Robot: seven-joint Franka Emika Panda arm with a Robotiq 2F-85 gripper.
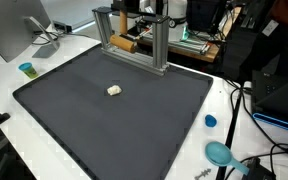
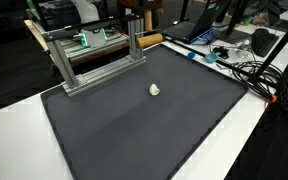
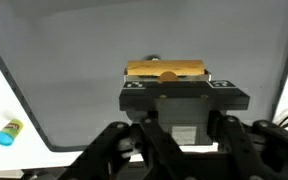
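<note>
A small cream lump (image 1: 114,90) lies alone near the middle of a dark mat (image 1: 74,120); it also shows in the other exterior view (image 2: 155,89). A metal frame (image 1: 134,40) stands at the mat's back edge. The arm rises behind that frame in both exterior views, far from the lump. In the wrist view the gripper (image 3: 179,172) fills the lower edge: I see its black linkages, but the fingertips are cut off. Above the linkages is a black block with corner markers (image 3: 184,98), with a wooden piece (image 3: 166,70) behind it. The black block is held between the fingers.
A teal cup (image 1: 26,68) stands on the white table beside the mat and shows in the wrist view (image 3: 9,131). A blue cap (image 1: 211,121) and a teal scoop (image 1: 219,152) lie off another side. Cables (image 2: 249,72), monitors and equipment crowd the surroundings.
</note>
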